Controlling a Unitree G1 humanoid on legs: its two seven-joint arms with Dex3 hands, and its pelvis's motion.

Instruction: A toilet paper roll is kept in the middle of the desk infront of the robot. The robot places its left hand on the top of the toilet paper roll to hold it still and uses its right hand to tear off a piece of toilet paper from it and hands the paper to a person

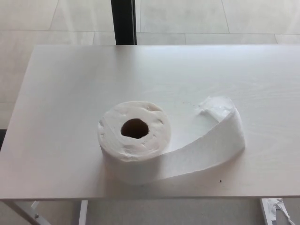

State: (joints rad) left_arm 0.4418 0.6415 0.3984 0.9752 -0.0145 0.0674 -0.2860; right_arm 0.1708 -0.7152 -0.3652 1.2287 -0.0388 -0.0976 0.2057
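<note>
Toilet paper roll (134, 140) upright mid-counter (61, 84), loose tail (215, 136) toward 3 o'clock for tearing; neither robot hand visible, state undeterminable.

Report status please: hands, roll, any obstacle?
Both hands out of view. Toilet paper roll upright mid-desk, loose strip curling right. Desk otherwise bare.

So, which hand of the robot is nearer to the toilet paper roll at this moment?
Neither can be named: no robot hand shows in the head view. The toilet paper roll stands alone on the desk, its loose tail curling out to the robot's right.
</note>
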